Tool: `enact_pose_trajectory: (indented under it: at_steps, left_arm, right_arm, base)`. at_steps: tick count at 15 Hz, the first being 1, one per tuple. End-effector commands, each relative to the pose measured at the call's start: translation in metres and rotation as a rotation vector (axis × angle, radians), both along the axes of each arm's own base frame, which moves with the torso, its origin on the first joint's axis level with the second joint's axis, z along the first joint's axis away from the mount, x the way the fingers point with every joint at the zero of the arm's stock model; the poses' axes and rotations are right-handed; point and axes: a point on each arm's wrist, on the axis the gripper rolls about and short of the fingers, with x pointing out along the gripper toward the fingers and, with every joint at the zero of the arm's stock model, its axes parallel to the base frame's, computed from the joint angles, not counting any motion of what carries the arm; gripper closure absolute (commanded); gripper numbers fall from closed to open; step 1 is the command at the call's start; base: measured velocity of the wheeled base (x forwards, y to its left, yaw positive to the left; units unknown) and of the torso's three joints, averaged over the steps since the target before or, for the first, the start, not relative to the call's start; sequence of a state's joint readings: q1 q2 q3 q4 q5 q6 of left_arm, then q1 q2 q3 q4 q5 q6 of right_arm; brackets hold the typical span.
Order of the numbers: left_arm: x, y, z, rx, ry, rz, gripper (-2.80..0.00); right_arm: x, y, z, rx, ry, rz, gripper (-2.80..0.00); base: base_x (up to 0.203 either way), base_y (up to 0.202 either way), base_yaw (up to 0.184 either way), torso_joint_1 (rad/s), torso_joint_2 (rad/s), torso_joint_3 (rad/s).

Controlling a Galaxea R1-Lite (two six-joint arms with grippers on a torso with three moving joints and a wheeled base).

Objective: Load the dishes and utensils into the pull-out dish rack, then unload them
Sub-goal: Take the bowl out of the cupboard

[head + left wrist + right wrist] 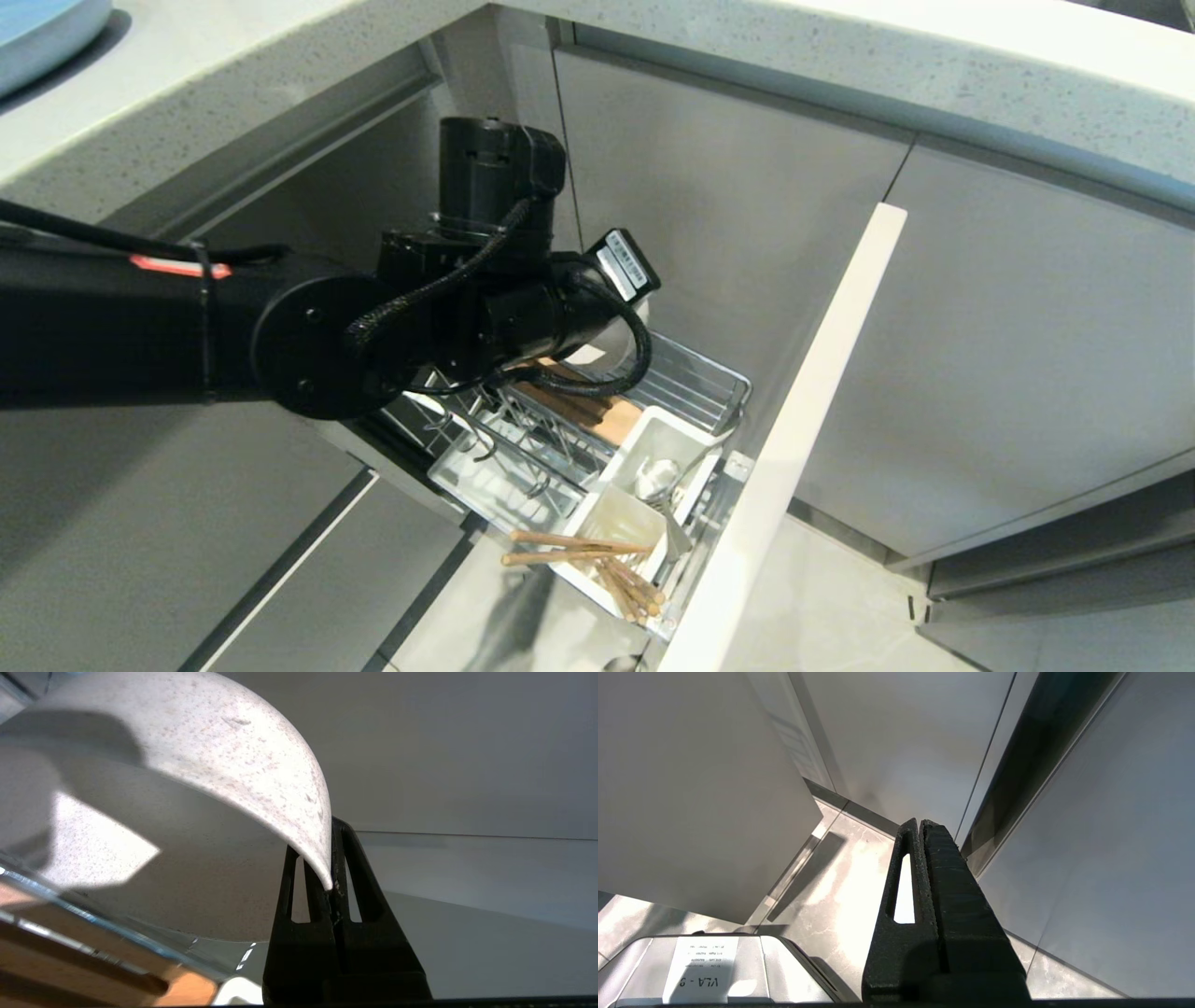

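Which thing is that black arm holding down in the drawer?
Start at the pull-out dish rack under the counter. Around its middle, behind the wooden strip, the left pincer is shut on the rim of a small white bowl. Its faint speckles and rounded wall set it apart from the chopsticks in the white caddy.

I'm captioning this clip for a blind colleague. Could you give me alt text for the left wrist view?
The left gripper, its black jaws shut, pinches the rim of a speckled white bowl that fills much of the left half of the frame. Beneath the bowl are a chrome wire and the wooden strip of the pull-out dish rack, with plain grey cabinet panels behind.
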State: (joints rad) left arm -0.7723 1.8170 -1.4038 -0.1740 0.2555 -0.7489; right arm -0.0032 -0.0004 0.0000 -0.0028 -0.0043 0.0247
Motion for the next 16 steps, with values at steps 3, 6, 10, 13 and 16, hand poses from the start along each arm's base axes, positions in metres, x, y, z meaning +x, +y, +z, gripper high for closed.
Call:
enact_pose_trajectory:
  at_steps: [3,6,10,13,16]
  left_arm:
    - [-0.033,0.027,0.044,-0.088,-0.09,-0.01,0.0]
    - [-0.049,0.04,0.061,-0.121,-0.126,-0.019,0.0]
    - [-0.085,0.064,0.09,-0.18,-0.207,-0.054,0.0]
    - [-0.118,0.091,0.111,-0.215,-0.3,-0.083,0.0]
    - [-0.146,0.121,0.128,-0.245,-0.404,-0.092,0.0]
  right_arm:
    - [0.0,0.0,0.0,0.0,-0.003,0.0,0.0]
    - [0.0,0.0,0.0,0.001,-0.003,0.0,0.0]
    - [0.0,0.0,0.0,0.0,-0.003,0.0,0.0]
    - [0.0,0.0,0.0,0.001,-0.001,0.0,0.0]
    - [0.0,0.0,0.0,0.0,-0.003,0.0,0.0]
  base:
    - [0.0,0.0,0.0,0.0,0.0,0.0]
    - [0.0,0.0,0.0,0.0,0.0,0.0]
    - [0.0,0.0,0.0,0.0,0.0,0.0]
    - [0.0,0.0,0.0,0.0,0.0,0.0]
    - [0.0,0.0,0.0,0.0,0.0,0.0]
